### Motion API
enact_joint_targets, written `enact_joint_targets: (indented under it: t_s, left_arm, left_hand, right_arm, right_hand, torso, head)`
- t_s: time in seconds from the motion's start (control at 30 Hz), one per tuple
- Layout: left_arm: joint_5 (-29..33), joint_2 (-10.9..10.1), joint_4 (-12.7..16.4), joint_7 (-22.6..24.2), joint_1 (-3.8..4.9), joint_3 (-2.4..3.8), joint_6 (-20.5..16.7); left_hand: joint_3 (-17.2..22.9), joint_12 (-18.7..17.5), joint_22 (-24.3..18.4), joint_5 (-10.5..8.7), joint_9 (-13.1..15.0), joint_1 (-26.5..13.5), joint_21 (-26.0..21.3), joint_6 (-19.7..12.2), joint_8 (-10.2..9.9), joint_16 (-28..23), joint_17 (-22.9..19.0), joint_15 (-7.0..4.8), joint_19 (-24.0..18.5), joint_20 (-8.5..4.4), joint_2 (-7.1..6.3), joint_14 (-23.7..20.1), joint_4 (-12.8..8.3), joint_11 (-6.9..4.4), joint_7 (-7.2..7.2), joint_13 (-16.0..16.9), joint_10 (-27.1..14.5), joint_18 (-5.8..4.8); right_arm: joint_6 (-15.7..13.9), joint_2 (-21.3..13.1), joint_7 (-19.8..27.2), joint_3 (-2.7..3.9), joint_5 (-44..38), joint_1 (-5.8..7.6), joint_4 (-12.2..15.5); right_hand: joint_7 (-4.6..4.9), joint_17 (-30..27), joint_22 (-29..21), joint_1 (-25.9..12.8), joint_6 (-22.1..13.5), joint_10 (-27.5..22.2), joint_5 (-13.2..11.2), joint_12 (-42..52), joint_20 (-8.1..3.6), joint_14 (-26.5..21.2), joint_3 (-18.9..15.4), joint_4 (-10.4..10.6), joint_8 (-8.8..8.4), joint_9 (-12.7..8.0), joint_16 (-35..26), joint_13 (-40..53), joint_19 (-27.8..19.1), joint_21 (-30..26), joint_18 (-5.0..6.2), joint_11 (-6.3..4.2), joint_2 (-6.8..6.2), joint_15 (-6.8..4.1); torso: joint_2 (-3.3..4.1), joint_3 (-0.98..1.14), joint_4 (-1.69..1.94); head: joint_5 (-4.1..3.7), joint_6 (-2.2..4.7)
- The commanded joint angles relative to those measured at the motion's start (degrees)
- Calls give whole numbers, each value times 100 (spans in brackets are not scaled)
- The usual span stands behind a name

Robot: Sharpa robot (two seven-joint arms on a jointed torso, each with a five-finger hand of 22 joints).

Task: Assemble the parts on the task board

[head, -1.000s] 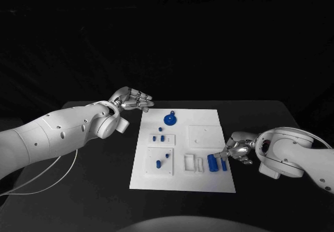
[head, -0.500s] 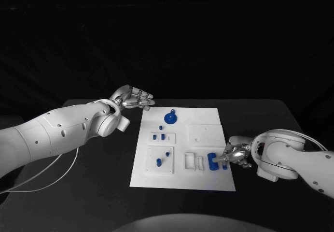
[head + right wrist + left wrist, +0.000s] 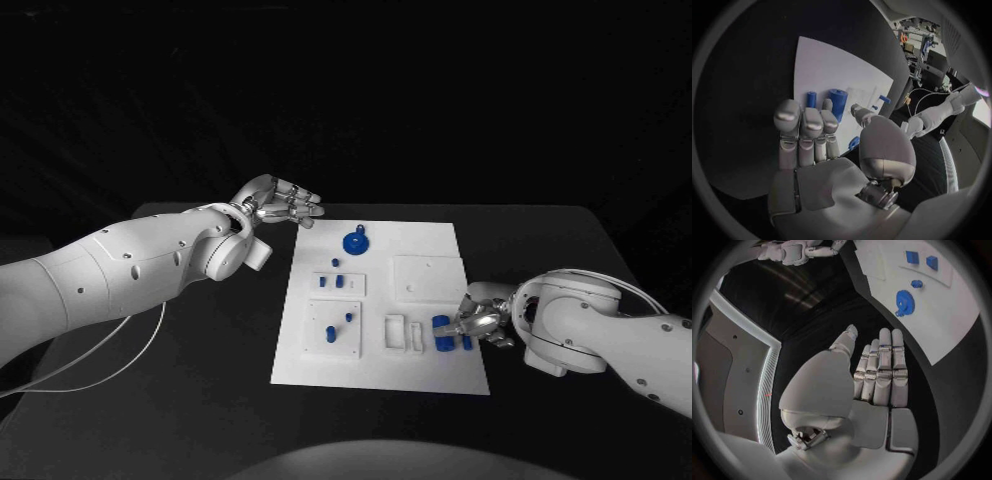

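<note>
1. The black worktop (image 3: 173, 400) lies bare around the white plate-like task board (image 3: 378, 375).
2. The right robot hand (image 3: 479, 325) crowds the board's right edge, over the two blue cylinders (image 3: 441, 333).
3. The left robot hand (image 3: 281, 205) hovers beside the board's far left corner.

The task board (image 3: 378, 305) lies in the middle of the table (image 3: 188, 380). On the board, the gear (image 3: 353, 242) sits at the far end; two cylinders (image 3: 450, 332) lie side by side at the near right corner (the right hand (image 3: 479, 322) over them). The left hand (image 3: 277, 205) hangs off the board's far left corner, apart from it.
</note>
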Motion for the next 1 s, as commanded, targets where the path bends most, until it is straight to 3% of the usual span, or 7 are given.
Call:
enact_joint_targets:
  t_s: [0.03,0.4,0.53,0.83,0.93,1.0]
  left_arm:
    - [42,18,5,7,0,1,109]
    - [42,14,16,-34,0,-7,182]
    - [42,14,20,-47,0,-11,221]
    - [42,12,20,-70,0,-19,273]
    - [42,11,20,-77,0,-21,286]
    - [42,11,19,-80,0,-22,291]
  left_hand:
    - [-21,6,-4,-15,7,-46,27,-36,14,28,10,1,27,20,29,-48,4,-15,1,9,-7,-119]
    - [-41,6,-66,-20,9,-64,27,-41,18,27,12,7,34,26,44,-56,30,-8,7,10,-27,-119]
    - [-48,6,-78,-25,8,-75,28,-45,17,28,13,8,37,28,45,-56,41,-8,7,10,-28,-119]
    - [-75,7,-152,-45,8,-93,28,-58,17,31,18,13,48,34,52,-62,89,-7,5,10,-33,-120]
    - [-75,7,-152,-45,8,-93,28,-58,17,31,18,13,48,34,52,-62,89,-7,5,10,-33,-120]
    - [-75,7,-152,-45,8,-93,28,-58,17,31,18,13,48,34,52,-62,89,-7,5,10,-33,-120]
  right_arm:
    - [24,46,-64,-34,-272,-6,-54]
    - [-61,259,-137,-226,-637,-6,-260]
    - [-93,384,-143,-332,-693,-5,-344]
    - [-183,520,-141,-398,-722,-5,-414]
    - [-217,542,-138,-403,-701,-5,-415]
    - [-241,548,-135,-405,-670,-5,-417]
  right_hand:
    - [-9,12,489,-10,-22,-1,-29,-44,-30,26,-12,24,1,26,-5,2,341,19,-76,-1,-36,4]
    - [-19,28,493,-57,-7,27,-31,-73,-42,35,-110,48,-1,96,-14,-17,344,34,-86,-11,-103,-6]
    - [-20,43,497,-61,-12,30,-33,-76,-49,37,-165,103,-3,113,-15,-10,345,55,-92,-13,-111,-9]
    - [-21,60,501,13,-13,33,-32,-87,-51,45,-135,166,-2,133,-36,5,346,76,-97,-14,-88,-10]
    - [-16,53,505,-7,-9,28,5,-66,-27,50,174,-94,-4,156,-34,10,345,85,-86,-3,29,3]
    - [-17,49,506,-5,-27,21,163,-56,-25,49,395,-264,-7,145,-31,10,345,85,-83,-10,121,0]
  torso:
    - [-7,-5,-1]
    - [0,0,-7]
    - [0,-3,-4]
    - [-1,-3,-6]
    - [0,-4,-7]
    - [-2,-5,-9]
  head:
    - [-2,8]
    - [24,12]
    - [36,3]
    - [55,-18]
    - [56,-20]
    - [60,-20]
